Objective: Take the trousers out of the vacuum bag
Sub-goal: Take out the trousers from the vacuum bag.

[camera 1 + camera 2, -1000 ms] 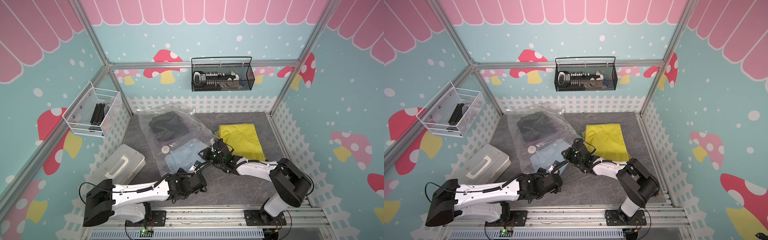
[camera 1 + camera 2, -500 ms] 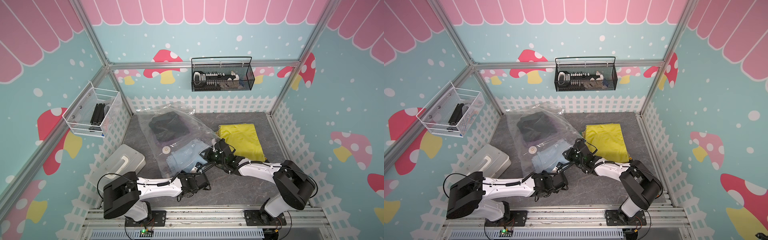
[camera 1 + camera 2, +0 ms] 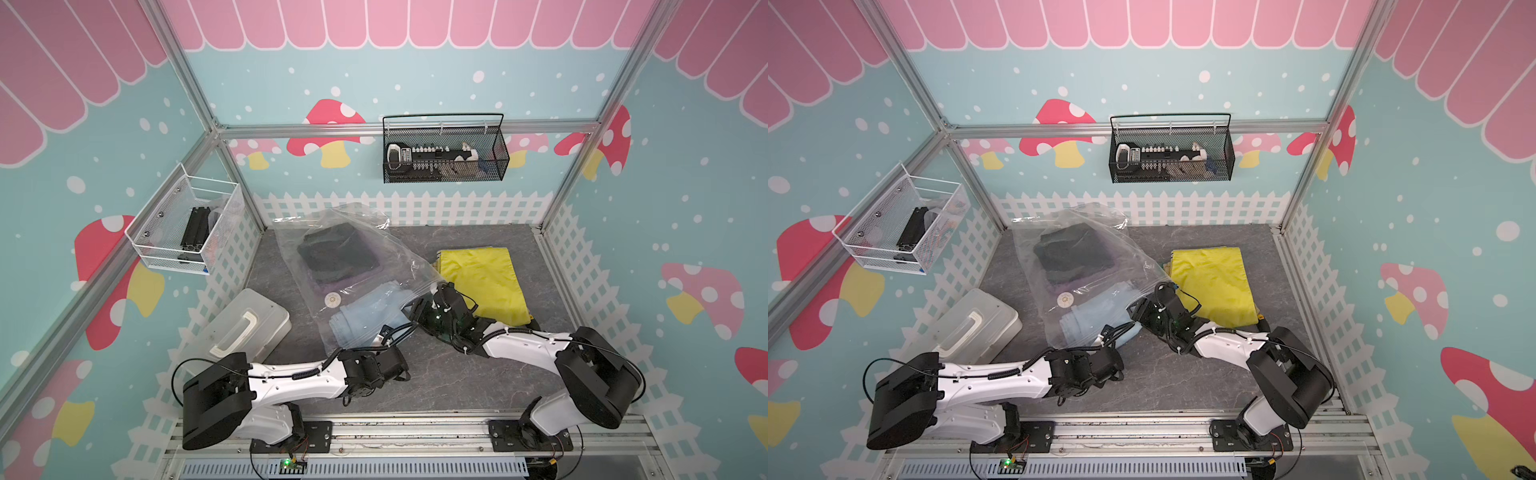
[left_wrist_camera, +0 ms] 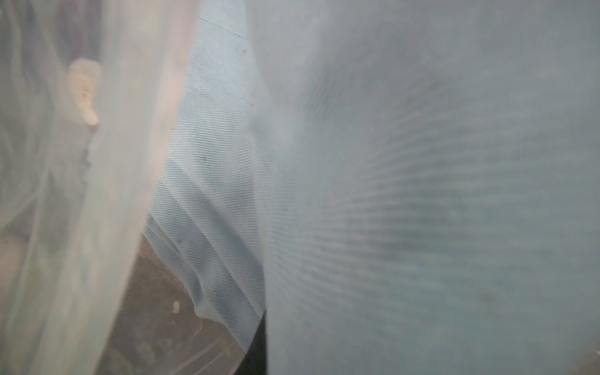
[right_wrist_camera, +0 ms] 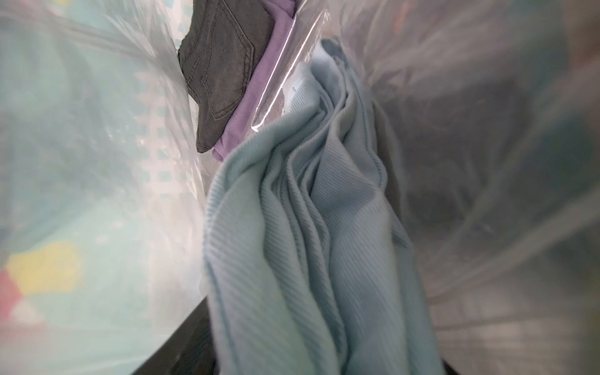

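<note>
The vacuum bag (image 3: 374,241) lies crinkled on the grey floor, its mouth toward me. Inside it are dark trousers (image 3: 336,253) on purple ones (image 3: 357,278), and light blue trousers (image 3: 365,311) at the mouth. Yellow trousers (image 3: 482,278) lie outside, to the right. My left gripper (image 3: 384,332) is at the near end of the light blue trousers (image 4: 220,162); cloth hides its jaws. My right gripper (image 3: 419,307) reaches into the bag's mouth. It is open, with the light blue cloth (image 5: 308,227) between its fingers.
A translucent hard box (image 3: 241,328) with a white handle sits at the near left. A white wire basket (image 3: 187,224) hangs on the left wall and a black mesh basket (image 3: 444,153) on the back wall. White fence panels line the floor's edges.
My left arm has lowered its gripper and closed it at the near end of the light blue trousers. The right gripper has stayed at the bag's mouth.
</note>
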`<state>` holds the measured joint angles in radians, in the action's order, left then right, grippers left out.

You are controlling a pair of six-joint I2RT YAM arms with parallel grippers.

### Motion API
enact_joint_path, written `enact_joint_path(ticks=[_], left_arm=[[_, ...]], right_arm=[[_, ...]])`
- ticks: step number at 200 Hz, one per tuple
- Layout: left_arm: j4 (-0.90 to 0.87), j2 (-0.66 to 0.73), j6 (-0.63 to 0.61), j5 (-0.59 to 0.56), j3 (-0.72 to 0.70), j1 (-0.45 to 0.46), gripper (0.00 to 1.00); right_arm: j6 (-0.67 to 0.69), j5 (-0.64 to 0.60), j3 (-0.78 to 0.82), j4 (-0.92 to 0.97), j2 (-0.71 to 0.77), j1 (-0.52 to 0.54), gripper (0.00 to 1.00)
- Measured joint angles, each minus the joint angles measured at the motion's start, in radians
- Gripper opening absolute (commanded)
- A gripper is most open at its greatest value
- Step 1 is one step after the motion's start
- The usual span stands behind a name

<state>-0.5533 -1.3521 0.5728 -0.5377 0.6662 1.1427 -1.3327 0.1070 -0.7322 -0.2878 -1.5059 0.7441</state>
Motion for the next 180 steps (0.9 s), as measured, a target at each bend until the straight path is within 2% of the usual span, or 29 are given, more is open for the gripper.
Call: enact_joint_path(ticks=[22,61,85,103,130,155,180], left_arm=[[-0.001,0.000,0.000,0.004,0.000,0.000,0.00],[-0.002,0.001,0.000,0.011,0.000,-0.002,0.00],[-0.001,0.019,0.000,0.019,-0.010,-0.002,0.00],[-0.001,0.043,-0.001,0.025,-0.021,-0.002,0.00],[-0.002,0.072,-0.010,0.030,-0.024,0.010,0.00],[-0.005,0.089,-0.023,0.034,-0.025,0.027,0.00],[-0.007,0.089,-0.031,0.034,-0.024,0.054,0.00]], right_arm=[[0.002,-0.013,0.000,0.014,0.002,0.000,0.68],[0.018,-0.048,-0.016,0.067,0.002,0.000,0.67],[0.028,-0.071,-0.031,0.089,0.002,0.000,0.52],[0.046,-0.074,-0.043,0.101,0.002,-0.003,0.37],[0.067,-0.076,-0.059,0.114,0.003,-0.003,0.21],[0.079,-0.077,-0.058,0.137,0.022,-0.003,0.09],[0.084,-0.092,-0.050,0.158,0.056,0.010,0.04]])
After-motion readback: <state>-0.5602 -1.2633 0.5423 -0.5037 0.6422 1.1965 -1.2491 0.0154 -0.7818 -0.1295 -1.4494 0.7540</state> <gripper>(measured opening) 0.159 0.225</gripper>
